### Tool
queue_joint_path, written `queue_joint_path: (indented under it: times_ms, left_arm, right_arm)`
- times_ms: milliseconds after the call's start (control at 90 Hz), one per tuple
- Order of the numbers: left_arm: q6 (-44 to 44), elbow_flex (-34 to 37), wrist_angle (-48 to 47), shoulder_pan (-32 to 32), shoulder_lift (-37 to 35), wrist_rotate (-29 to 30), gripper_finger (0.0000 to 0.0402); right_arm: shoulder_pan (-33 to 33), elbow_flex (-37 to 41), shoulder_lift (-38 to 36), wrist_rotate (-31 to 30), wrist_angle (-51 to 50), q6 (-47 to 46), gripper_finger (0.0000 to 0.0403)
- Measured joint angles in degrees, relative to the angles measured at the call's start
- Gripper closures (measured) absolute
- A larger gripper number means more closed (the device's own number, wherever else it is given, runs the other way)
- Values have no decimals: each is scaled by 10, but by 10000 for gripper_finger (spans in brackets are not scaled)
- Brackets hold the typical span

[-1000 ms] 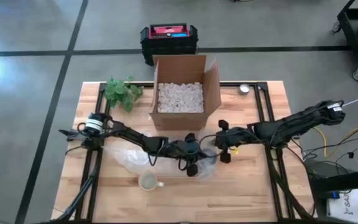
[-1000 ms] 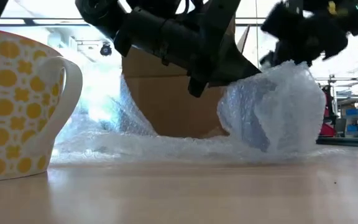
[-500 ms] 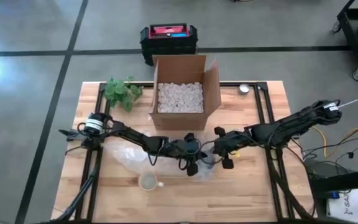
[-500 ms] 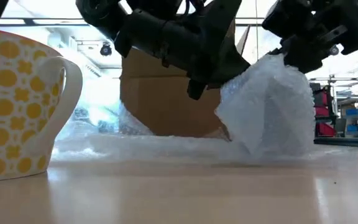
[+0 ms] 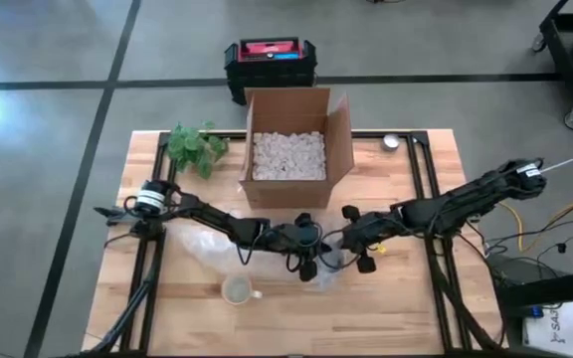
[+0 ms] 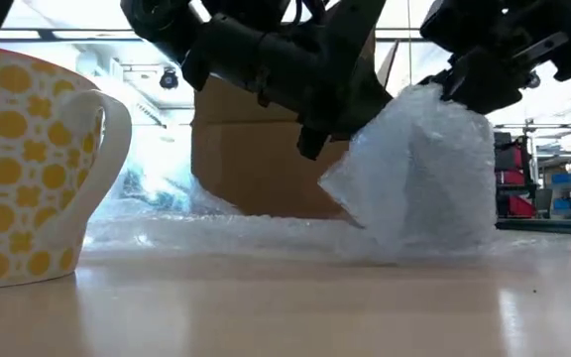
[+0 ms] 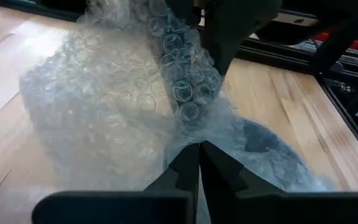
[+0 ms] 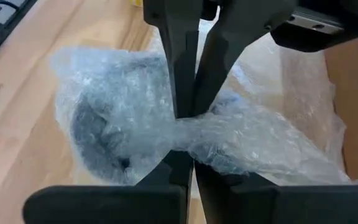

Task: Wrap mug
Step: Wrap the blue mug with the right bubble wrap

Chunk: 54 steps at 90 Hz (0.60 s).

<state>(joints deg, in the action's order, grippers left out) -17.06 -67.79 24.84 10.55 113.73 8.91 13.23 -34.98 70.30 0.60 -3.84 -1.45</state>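
I see a wooden surface (image 5: 396, 298) with black rails across it. An open cardboard box (image 5: 296, 149) full of white packing bits sits at the back. A green plant (image 5: 193, 147) lies just beside the box. A small round silver thing (image 5: 392, 142) sits near the back rail. A sheet of bubble wrap (image 5: 199, 249) lies in the middle. A yellow spotted mug (image 5: 237, 290) stands near the front.

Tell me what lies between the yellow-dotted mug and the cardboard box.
In the high view, the bubble wrap lies between the mug and the box, with the left claw pinching it; the right claw grips it too.
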Motion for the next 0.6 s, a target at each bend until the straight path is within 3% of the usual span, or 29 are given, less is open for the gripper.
queue_joint_path:
  times_ms: [322,600]
  left_arm:
    - [-17,-15,-24,-1,-21,1,402]
    - [8,-101,-158,1,-29,3,402]
  right_arm:
    - [2,-3,25,-1,10,12,401]
    - [2,-3,26,-1,7,13,401]
